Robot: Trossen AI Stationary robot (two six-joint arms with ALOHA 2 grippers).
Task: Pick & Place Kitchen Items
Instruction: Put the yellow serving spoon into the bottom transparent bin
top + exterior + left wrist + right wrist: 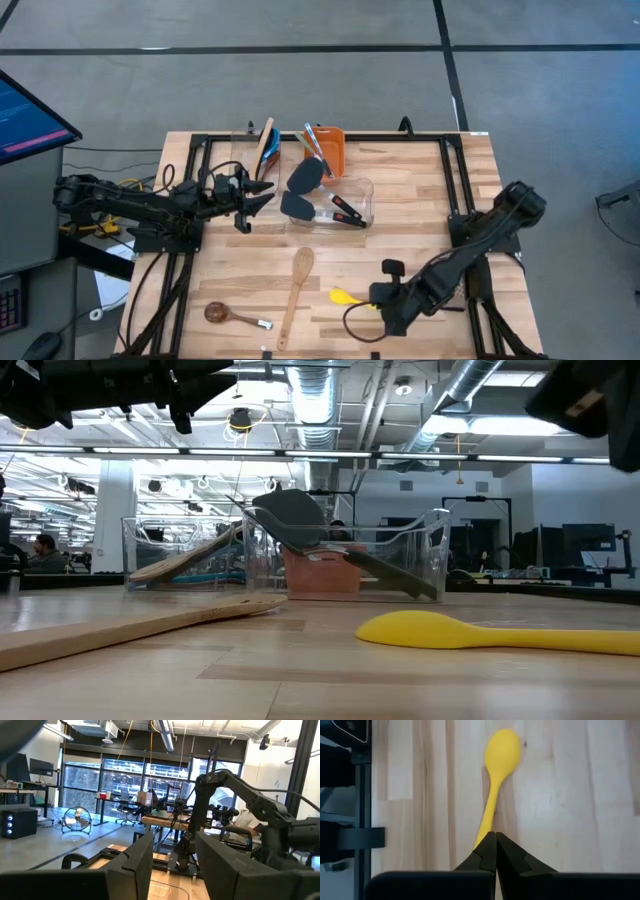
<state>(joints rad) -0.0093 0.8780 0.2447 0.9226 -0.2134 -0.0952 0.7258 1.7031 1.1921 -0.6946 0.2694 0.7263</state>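
A yellow spoon (345, 296) lies flat on the wooden table near its front edge; it also shows in the low view (440, 630). My right gripper (495, 851) is shut and empty above its handle. My left gripper (262, 194) is open and empty, held above the table beside the clear tubs at the far left; its own view (172, 865) looks level across the room. Black turners (305, 190) lean in a clear tub (362, 190). A wooden spatula (264, 143) stands in another tub. Blue utensils stick out of an orange bin (333, 150). My right gripper is above the yellow spoon's handle (487, 832) with its two fingers shut, toward the handle's free end. The fingers come from above and lie in line with the handle. The spoon's bowl (502, 750) rests on the table; the handle's end is hidden under the fingers.
A long wooden spoon (296, 292) lies on the table left of the yellow spoon, and a small brown-bowled spoon (226, 315) lies near the front left. Black frame rails (452, 190) run along both sides of the table.
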